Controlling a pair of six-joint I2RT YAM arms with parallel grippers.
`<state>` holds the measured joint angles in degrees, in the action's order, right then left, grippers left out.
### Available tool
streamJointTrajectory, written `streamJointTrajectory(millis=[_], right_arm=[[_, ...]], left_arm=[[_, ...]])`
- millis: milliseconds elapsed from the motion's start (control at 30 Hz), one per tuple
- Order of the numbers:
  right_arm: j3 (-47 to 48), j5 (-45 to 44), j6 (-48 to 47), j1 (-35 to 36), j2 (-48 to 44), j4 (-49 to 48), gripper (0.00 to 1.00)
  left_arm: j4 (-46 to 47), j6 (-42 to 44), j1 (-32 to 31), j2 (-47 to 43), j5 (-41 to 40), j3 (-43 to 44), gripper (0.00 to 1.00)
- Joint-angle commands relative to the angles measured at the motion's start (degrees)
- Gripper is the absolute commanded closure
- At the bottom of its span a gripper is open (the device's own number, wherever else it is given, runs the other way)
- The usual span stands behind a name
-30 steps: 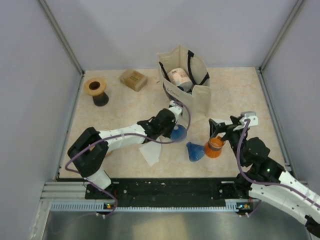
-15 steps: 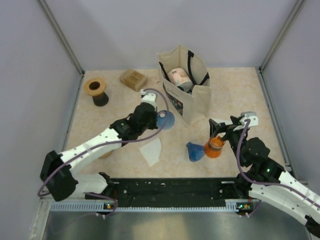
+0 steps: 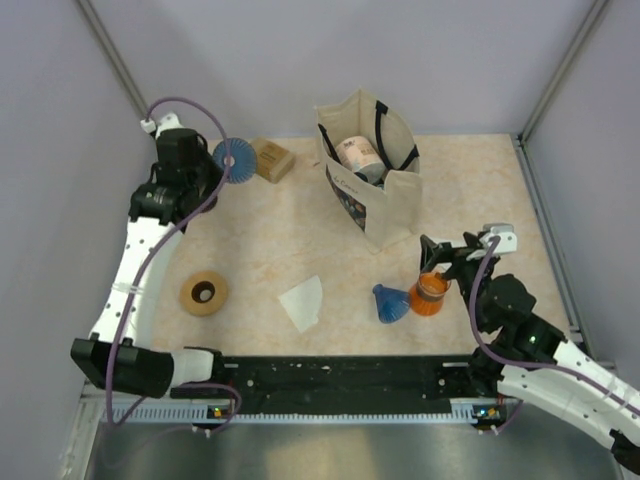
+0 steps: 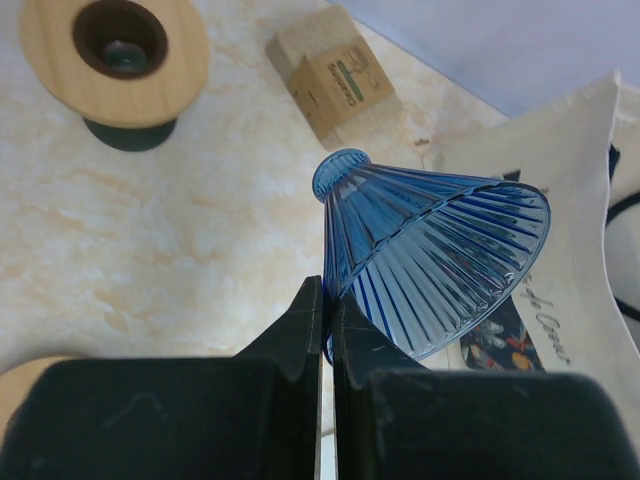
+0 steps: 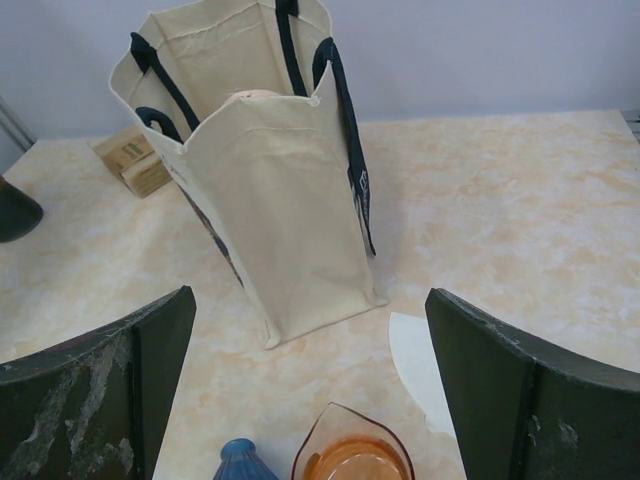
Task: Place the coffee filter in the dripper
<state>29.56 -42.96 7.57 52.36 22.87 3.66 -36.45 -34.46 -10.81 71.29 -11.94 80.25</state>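
**A:** Where do we find the coffee filter (image 3: 303,302)?

**B:** It lies flat on the table (image 3: 260,230), lower middle of the overhead view, well apart from both grippers. From the right wrist we get only part of another white piece at lower right, with the rest cut off behind a finger.

**A:** And the left gripper (image 4: 327,292)?

**B:** Its fingers are pressed together on the wall of a blue dripper (image 4: 440,255), held in the upper left of the overhead view. The pinched spot itself vanishes between the pads.

**A:** What does that arm cover?

**B:** It covers the wooden stand (image 4: 115,55). We cannot find it overhead; the left wrist view shows it, near the brown box (image 4: 335,85), and the right wrist view just its dark base, at the left edge. A tan shape (image 4: 20,385) at that view's lower left edge is cut off, and we cannot name it.

**A:** The right gripper (image 5: 308,292)?

**B:** It is spread wide, with an orange dripper (image 3: 430,295) just below it in the frame and a second blue dripper (image 3: 389,303) beside that. The bottom edge of the wrist view clips both. The tote bag (image 3: 372,175) stands behind them. We see something printed inside it but cannot read it.
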Motion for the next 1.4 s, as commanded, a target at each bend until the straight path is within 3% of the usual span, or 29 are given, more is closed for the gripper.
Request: streamJointTrajectory(millis=[0,133,500,633,967,1367], right_arm=[[0.23,-0.81,-0.19,0.55,1.91,-2.08,0.01],[0.76,-1.07,-0.02,0.55,2.97,-1.46,0.01],[0.23,-1.34,-0.63,0.55,3.49,-2.08,0.01],[-0.21,-0.55,-0.98,0.46,3.84,-2.69,0.01],[-0.21,-0.63,-1.33,0.46,4.20,-2.96,0.01],[0.06,-1.78,-1.95,0.46,5.95,-2.78,0.01]], left_arm=[[-10.12,-1.49,7.45,6.22,5.16,11.75,1.00],[-11.72,-1.58,17.65,11.41,18.87,17.39,1.00],[-10.49,-7.11,29.26,19.41,26.01,22.14,1.00],[-8.82,-8.96,29.97,22.31,22.85,23.64,1.00],[-10.39,-10.10,31.20,31.45,25.05,31.46,1.00],[-11.71,-10.45,31.46,34.97,23.37,32.60,1.00]])
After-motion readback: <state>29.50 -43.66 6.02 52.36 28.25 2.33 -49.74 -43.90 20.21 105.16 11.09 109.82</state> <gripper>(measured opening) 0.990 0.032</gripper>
